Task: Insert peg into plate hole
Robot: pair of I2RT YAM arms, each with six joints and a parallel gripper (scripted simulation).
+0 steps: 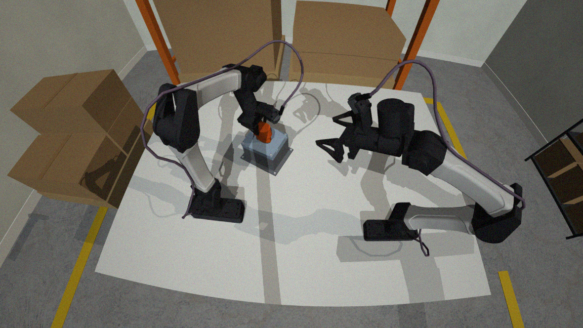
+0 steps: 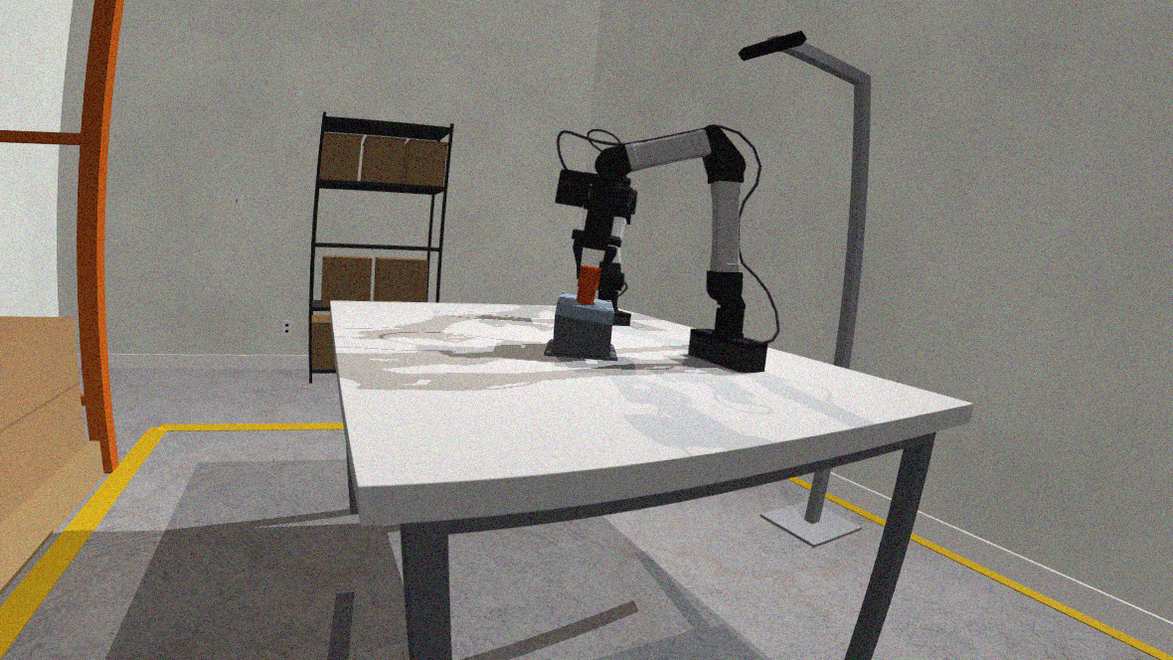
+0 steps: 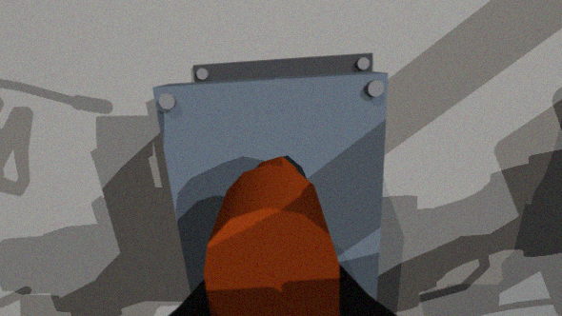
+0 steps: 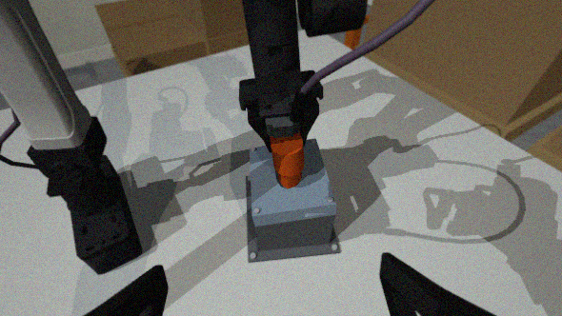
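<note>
The orange peg (image 1: 264, 133) (image 2: 587, 283) (image 3: 272, 247) (image 4: 289, 162) is pinched between the fingers of the left gripper (image 1: 261, 123) (image 2: 591, 266) (image 4: 286, 148) and is located at the top face of the blue plate (image 1: 277, 143) (image 2: 598, 309) (image 3: 281, 119) (image 4: 305, 190), with a slight lean. Most of its length is exposed; whether the tip has entered the hole (image 3: 296, 166) cannot be told. The fingers of the right gripper (image 1: 326, 131) (image 4: 273, 286) are spread, with nothing between them, over the bench (image 1: 317, 269) (image 2: 574, 426).

Jamming may be caused by descent under tilt or sideways offset. If the rim is struck, excessive force may be built up by continued pushing, or the peg may be rotated in the grip. Alignment should be corrected before light lowering.
</note>
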